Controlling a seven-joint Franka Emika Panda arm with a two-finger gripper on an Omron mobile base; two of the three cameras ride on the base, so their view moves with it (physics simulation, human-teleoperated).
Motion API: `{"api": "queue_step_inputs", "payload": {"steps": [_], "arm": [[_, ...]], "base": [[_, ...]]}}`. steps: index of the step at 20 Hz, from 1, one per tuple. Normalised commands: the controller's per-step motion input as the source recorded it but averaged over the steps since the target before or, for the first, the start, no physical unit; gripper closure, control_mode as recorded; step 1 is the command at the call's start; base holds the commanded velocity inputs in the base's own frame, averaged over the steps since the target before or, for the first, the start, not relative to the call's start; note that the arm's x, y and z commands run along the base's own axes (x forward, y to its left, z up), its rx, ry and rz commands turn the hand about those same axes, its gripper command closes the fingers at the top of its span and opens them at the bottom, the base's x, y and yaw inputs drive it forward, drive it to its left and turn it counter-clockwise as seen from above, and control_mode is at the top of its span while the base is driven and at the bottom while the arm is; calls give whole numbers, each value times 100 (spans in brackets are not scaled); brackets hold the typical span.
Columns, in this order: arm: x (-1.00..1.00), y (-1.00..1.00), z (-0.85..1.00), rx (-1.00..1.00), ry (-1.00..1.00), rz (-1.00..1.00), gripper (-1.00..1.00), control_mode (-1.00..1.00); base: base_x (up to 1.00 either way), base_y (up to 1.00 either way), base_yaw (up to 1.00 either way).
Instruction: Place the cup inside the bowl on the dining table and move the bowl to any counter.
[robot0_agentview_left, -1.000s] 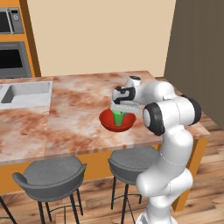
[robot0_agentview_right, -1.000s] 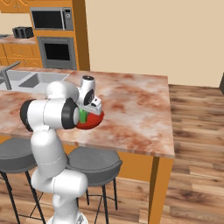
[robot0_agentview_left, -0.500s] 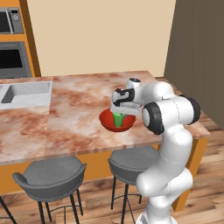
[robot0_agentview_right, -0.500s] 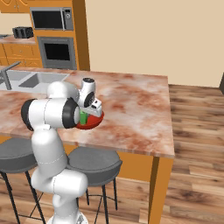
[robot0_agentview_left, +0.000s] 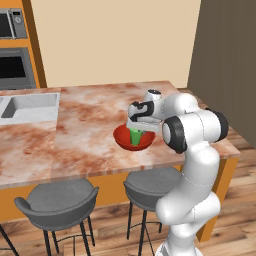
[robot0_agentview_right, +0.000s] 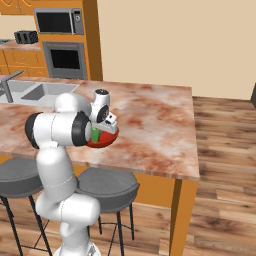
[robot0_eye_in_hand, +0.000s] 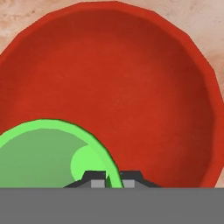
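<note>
The red bowl (robot0_agentview_left: 121, 139) (robot0_agentview_right: 108, 138) rests on the dining table (robot0_agentview_left: 85, 125) (robot0_agentview_right: 150, 120) near its front edge. The green cup (robot0_agentview_left: 135, 136) (robot0_agentview_right: 94, 134) stands inside it, upright. My gripper (robot0_agentview_left: 136, 128) (robot0_agentview_right: 100, 131) reaches down from above and is shut on the cup's rim. In the hand view the cup (robot0_eye_in_hand: 39, 153) sits at the lower left of the bowl's red inside (robot0_eye_in_hand: 131, 87), and the cup's wall is pinched between the two tips of the gripper (robot0_eye_in_hand: 113, 177).
A grey sink (robot0_agentview_left: 30, 106) (robot0_agentview_right: 30, 90) is set into the table's left part, with a faucet (robot0_agentview_right: 7, 85). Grey stools (robot0_agentview_left: 60, 200) (robot0_agentview_left: 150, 182) (robot0_agentview_right: 107, 185) stand along the front edge. An oven (robot0_agentview_right: 62, 57) and microwave (robot0_agentview_right: 59, 21) fill the orange cabinet behind.
</note>
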Motion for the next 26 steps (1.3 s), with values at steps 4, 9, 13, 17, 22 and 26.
{"api": "queue_step_inputs", "payload": {"steps": [4, 9, 13, 17, 22, 26], "arm": [[0, 0, 0, 0, 1, 0, 100, -100], [0, 6, 0, 0, 0, 0, -100, -100], [0, 2, 0, 0, 1, 0, -100, -100], [0, 1, 0, 0, 5, 0, -100, -100], [0, 0, 2, 0, 1, 0, -100, -100], [0, 0, 14, 0, 0, 0, -100, -100]], "base": [[0, 0, 0], [0, 0, 0], [0, 0, 0], [0, 0, 0], [0, 0, 0], [0, 0, 0]]}}
